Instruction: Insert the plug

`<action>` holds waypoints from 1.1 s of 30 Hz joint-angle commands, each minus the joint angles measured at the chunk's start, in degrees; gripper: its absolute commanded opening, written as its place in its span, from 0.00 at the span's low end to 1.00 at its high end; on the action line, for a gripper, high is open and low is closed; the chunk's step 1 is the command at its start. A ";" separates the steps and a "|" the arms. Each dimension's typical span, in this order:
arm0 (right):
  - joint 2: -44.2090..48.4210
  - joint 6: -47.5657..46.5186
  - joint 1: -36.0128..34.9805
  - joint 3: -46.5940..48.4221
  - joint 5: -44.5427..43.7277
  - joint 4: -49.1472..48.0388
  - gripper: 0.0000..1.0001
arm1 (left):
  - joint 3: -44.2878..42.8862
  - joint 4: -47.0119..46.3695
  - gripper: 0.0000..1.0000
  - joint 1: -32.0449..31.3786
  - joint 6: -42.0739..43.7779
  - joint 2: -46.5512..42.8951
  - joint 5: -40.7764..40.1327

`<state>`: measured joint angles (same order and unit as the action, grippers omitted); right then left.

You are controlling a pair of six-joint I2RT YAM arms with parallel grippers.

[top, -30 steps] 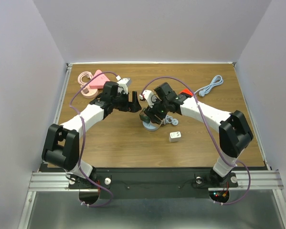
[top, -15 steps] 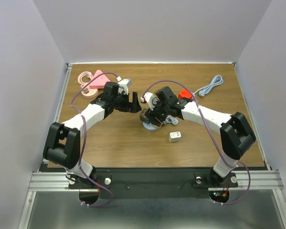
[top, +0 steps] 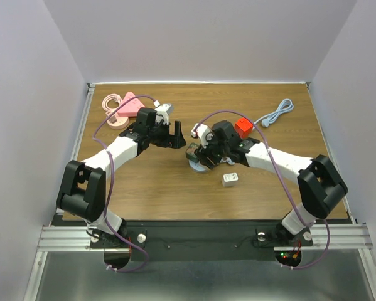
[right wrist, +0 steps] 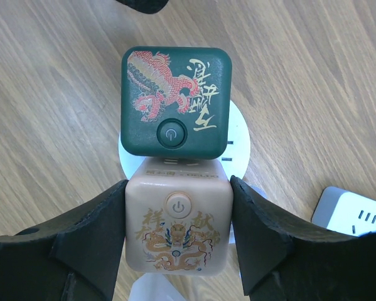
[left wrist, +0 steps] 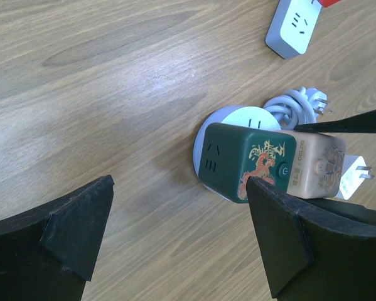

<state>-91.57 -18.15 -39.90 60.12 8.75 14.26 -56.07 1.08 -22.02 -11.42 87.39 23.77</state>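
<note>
Right gripper (right wrist: 178, 207): clenched on the beige cube adapter (right wrist: 179, 244). Both black fingers (right wrist: 93, 232) press flat against its opposite sides, power button facing up.

Beige cube adapter: its far face butts against the green cube adapter (right wrist: 177, 100); no gap shows between them in the right wrist view. Prongs hidden, so I cannot tell whether it is seated in the green cube's socket.

Green cube adapter: sits on the round white base (right wrist: 236, 150), dragon print and button on top. Its free side face, with socket slots, faces the left arm.

Left gripper (left wrist: 178, 188): released, jaws spread wide, holding nothing. It hangs over bare table (top: 156, 182) just beside the green cube, not touching it.

Around the base:
- Coiled white cable (left wrist: 297, 103) with pronged plug, touching the base on its far side.
- Grey-white power strip (left wrist: 294, 25) beyond the cable.
- Small white charger (top: 230, 180) near the base, towards the arm mounts.

Further out: pink item (top: 128, 106) at far left, grey cable (top: 277, 115) at far right.
</note>
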 commanded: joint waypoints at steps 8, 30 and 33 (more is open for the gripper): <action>3.85 4.09 0.00 -9.14 -3.75 -6.26 0.00 | -0.26 -1.17 0.99 0.05 0.61 -0.65 1.45; 2.35 8.30 0.00 -13.18 -2.78 -11.45 0.01 | 0.09 -5.56 0.98 -0.04 -2.03 -0.56 6.73; 4.55 10.41 -0.09 -15.90 -3.74 -11.54 0.00 | 0.09 -5.56 0.98 -0.04 -1.94 0.23 6.90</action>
<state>-88.44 -11.75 -39.88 49.32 7.75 -3.77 -56.05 -2.09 -22.04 -12.99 87.39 28.47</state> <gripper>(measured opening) 0.655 0.985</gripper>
